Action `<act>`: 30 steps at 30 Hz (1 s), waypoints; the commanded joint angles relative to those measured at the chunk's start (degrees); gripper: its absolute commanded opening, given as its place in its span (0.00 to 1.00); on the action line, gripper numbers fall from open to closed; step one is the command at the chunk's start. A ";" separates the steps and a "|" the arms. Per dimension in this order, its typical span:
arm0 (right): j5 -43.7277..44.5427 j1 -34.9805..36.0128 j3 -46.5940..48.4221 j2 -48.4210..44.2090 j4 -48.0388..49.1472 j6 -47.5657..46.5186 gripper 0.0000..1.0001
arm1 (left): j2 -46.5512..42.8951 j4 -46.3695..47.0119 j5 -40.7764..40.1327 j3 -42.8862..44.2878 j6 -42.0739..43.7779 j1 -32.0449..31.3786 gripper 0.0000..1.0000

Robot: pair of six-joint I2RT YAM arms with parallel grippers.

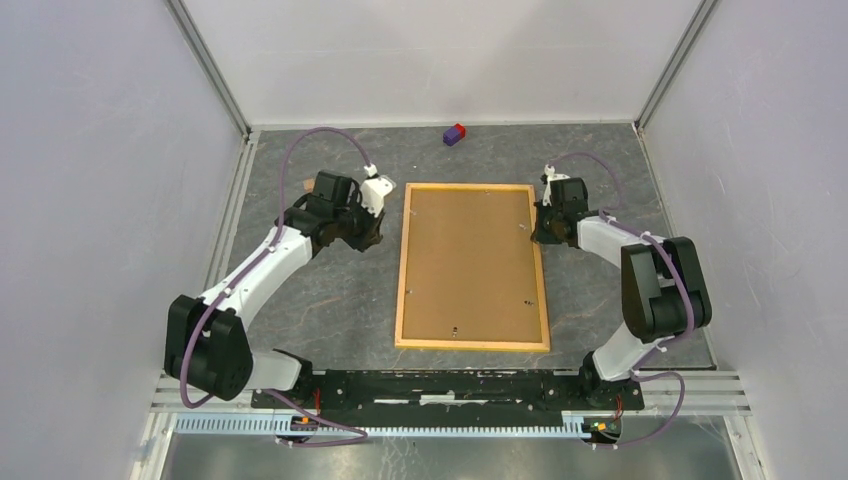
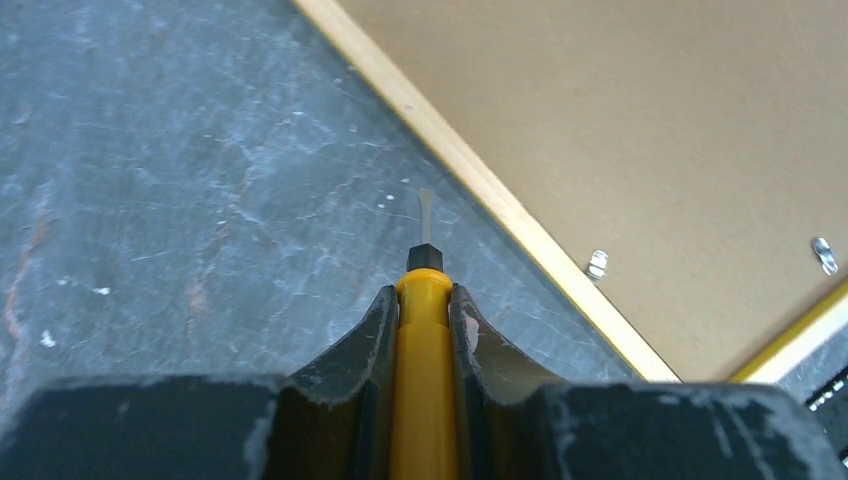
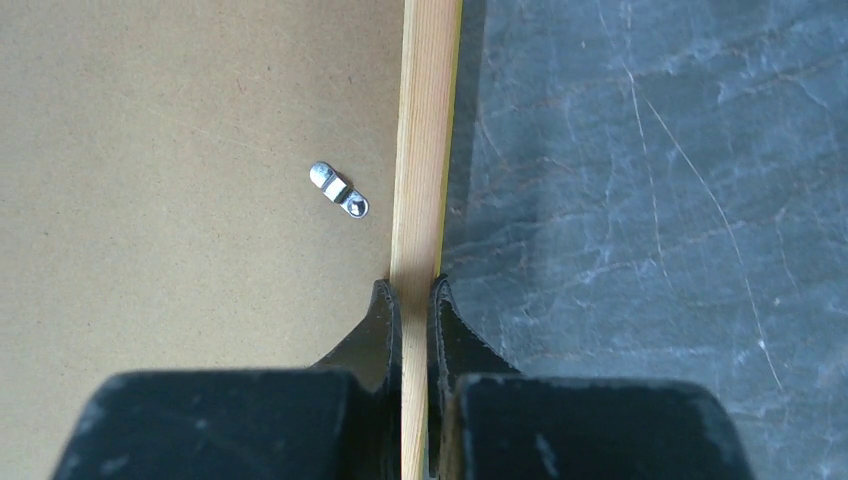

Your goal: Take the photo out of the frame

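Tool (image 2: 423, 400) with yellow handle sits clenched in the left gripper (image 2: 424, 300), frame (image 2: 480, 185) edge just ahead-right of its tip. The right gripper (image 3: 412, 292) pinches the frame's rail, a clip (image 3: 339, 190) just ahead-left. The photo likely hides under the backing board (image 3: 180, 150); pin the rail while levering clips aside.

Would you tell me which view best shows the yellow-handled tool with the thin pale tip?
Left wrist view: the yellow-handled tool sits close-up in the left claw. Top view cannot resolve it; right wrist view lacks it.
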 commanded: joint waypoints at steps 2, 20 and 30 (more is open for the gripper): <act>-2.12 0.27 2.53 5.57 2.77 3.47 0.00 | -1.43 -2.39 1.80 -1.52 4.48 -3.83 0.02; -11.61 -0.58 3.94 -0.69 -2.00 -3.56 0.65 | 1.42 -7.53 -15.71 -0.68 10.78 -17.67 0.02; -15.83 -0.59 -6.20 -7.26 -5.43 -5.56 0.65 | 3.50 -9.34 -24.39 1.97 11.86 -23.77 0.02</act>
